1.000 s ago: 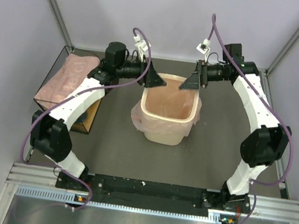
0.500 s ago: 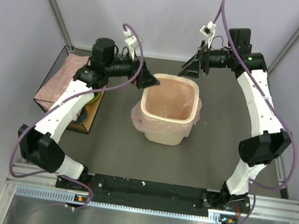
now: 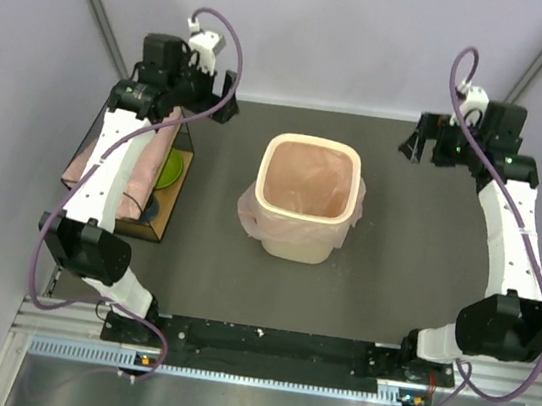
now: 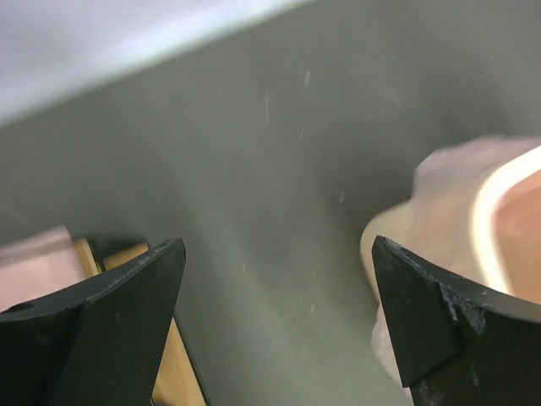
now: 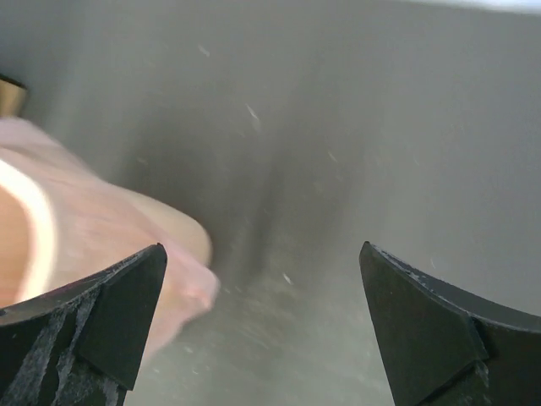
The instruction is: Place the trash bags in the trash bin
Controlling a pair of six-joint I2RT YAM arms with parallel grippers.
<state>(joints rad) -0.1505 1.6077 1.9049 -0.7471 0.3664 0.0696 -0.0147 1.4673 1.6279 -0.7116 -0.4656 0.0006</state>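
Left gripper [image 4: 277, 245] and right gripper [image 5: 262, 249] are both spread wide with nothing between the fingers, sitting near the far corners of the dark grey counter [image 3: 393, 271], well apart from the cream-beige rounded-square plastic trash bin [image 3: 295, 245] in the middle. Wrist cams only catch a blurry slice of its rim. The top cam shows a thin pale pink film trash bag [image 3: 250, 210] lining it, plus a folded pink stack [image 3: 136, 179] on the dark wire-framed box [image 3: 166, 214].
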